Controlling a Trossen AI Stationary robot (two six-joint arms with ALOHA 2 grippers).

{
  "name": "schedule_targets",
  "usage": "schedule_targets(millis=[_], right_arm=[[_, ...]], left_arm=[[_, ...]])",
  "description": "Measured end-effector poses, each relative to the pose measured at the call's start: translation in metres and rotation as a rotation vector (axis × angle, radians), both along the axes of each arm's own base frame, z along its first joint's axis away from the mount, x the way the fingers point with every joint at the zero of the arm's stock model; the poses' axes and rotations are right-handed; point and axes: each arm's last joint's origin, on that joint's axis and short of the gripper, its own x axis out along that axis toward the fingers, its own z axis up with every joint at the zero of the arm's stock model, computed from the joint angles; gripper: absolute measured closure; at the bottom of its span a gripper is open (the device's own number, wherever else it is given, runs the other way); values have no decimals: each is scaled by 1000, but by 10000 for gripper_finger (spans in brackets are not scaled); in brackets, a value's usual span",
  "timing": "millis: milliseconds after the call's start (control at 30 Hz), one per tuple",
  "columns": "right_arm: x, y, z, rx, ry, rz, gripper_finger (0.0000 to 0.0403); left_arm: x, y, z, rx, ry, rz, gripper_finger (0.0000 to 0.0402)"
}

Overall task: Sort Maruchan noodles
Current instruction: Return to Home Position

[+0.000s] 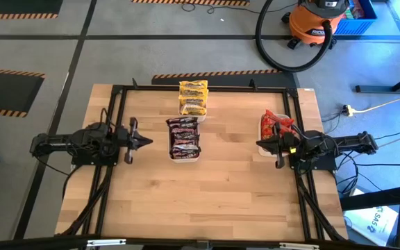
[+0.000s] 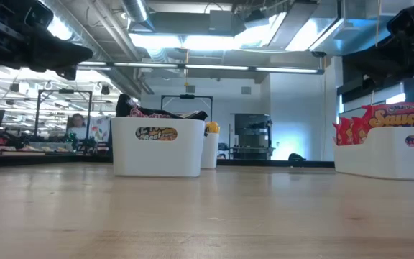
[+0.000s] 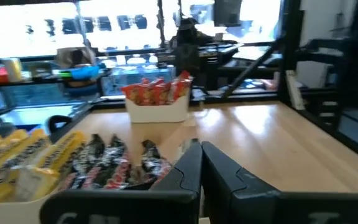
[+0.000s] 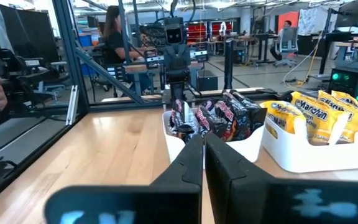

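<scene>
Table (image 1: 221,201): pale wood planks, bare across the whole near half; no loose packet shows on it in any view.

Bins, three, white:
- middle bin (image 2: 157,155), between the two arms, nearest the left one;
- far bin (image 2: 209,152), just beyond the middle bin at the table's back edge;
- right-side bin (image 2: 387,157), under the right gripper.

Maruchan noodles, by colour:
- dark packets (image 1: 185,135), stacked in the middle bin;
- yellow packets (image 1: 193,96), filling the far bin;
- red packets (image 1: 275,123), standing on edge in the right-side bin.

Progress, judged: each colour sits in its own bin and nothing lies outside one, so the sorting looks complete. What appears left is only parking the arms.

Grippers:
- left gripper (image 1: 144,142), raised above the table, level, pointing inward at the middle bin and apart from it; fingers drawn together, nothing between them.
- right gripper (image 1: 261,144), likewise raised and level, tip over the left edge of the right-side bin; fingers pressed close, empty.
</scene>
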Motion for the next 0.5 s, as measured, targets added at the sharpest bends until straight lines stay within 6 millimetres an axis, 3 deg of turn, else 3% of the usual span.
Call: schedule_targets(millis=[133,500], right_arm=[[0,0,0,1,-3,3,402],[0,0,1,1,-6,5,402]], left_arm=[[0,3,0,-22,-6,86,392],[1,3,-7,-33,37,88,399]])
